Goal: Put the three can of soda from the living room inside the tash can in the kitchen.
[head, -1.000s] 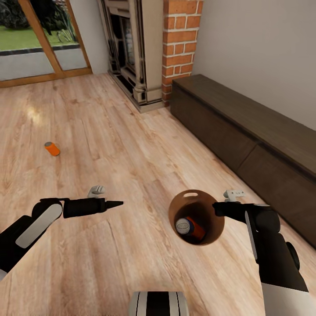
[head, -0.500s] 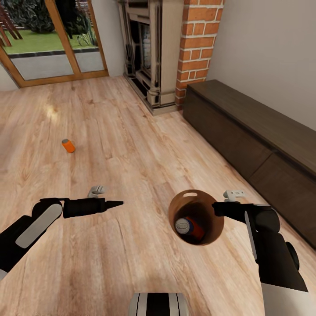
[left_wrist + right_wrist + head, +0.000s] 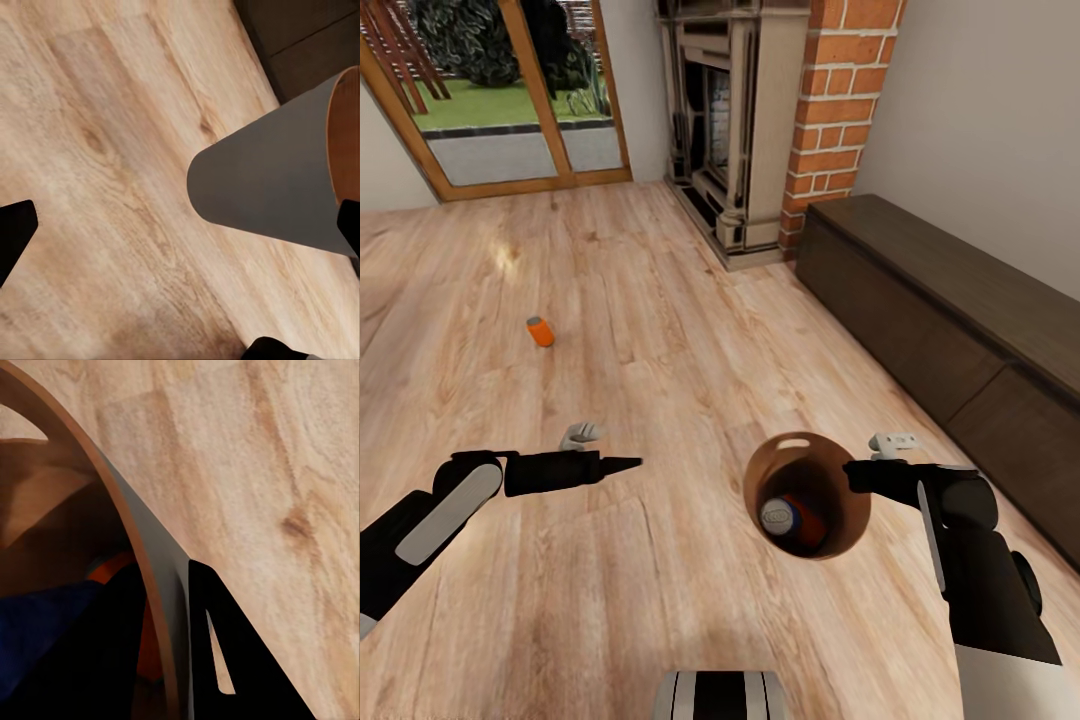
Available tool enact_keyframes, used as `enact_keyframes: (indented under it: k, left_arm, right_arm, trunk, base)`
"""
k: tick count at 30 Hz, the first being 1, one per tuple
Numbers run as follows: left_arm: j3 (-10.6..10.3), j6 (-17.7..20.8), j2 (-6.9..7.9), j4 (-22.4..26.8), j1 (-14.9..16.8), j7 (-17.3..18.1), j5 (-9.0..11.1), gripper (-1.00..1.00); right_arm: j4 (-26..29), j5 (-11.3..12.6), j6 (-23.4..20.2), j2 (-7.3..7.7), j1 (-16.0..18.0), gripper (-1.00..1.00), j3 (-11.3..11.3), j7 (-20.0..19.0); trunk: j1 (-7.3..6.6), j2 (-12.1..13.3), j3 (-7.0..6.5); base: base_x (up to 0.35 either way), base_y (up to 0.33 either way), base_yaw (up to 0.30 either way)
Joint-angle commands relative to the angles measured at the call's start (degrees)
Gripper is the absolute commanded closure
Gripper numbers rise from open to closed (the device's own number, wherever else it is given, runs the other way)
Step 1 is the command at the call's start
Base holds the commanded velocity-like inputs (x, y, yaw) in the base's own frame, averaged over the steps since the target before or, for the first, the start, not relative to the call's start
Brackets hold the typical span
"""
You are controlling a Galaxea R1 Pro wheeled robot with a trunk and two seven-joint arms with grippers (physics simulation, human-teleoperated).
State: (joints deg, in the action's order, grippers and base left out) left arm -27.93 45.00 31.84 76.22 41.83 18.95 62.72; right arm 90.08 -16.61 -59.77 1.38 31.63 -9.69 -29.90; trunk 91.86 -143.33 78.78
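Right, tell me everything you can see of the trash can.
The trash can is a small round bucket-like bin, coppery brown inside, its outer wall grey in the wrist views. A slot handle is cut near its far rim. It is held above the wood floor, the right hand pinching its rim, one finger inside the wall, one outside. A blue soda can with a grey end and a red-orange one lie in the bottom.

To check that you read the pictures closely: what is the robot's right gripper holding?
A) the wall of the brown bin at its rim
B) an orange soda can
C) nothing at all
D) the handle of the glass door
A: the right gripper pinches the rim of the trash can, one finger inside the wall and one finger outside in the wrist view.
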Motion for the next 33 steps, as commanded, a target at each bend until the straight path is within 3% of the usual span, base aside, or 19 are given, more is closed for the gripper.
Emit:
enact_keyframes:
  k: [1,33]
  left_arm:
    - [0.0,0.0,-0.01,0.0,0.0,0.0,0.0,-1.00]
    - [0.0,0.0,-0.03,0.2,0.0,0.0,0.0,-1.00]
  right_arm:
    - [0.0,1.2,-0.2,0.00,0.0,1.00,0.0,0.0]
    - [0.0,1.1,-0.2,0.01,0.0,1.00,0.5,0.0]
  trunk:
    - [0.00,0.0,-0.09]
    - [0.00,0.0,-2.80]
  base:
    - [0.000,0.000,0.135]
    - [0.000,0.000,0.135]
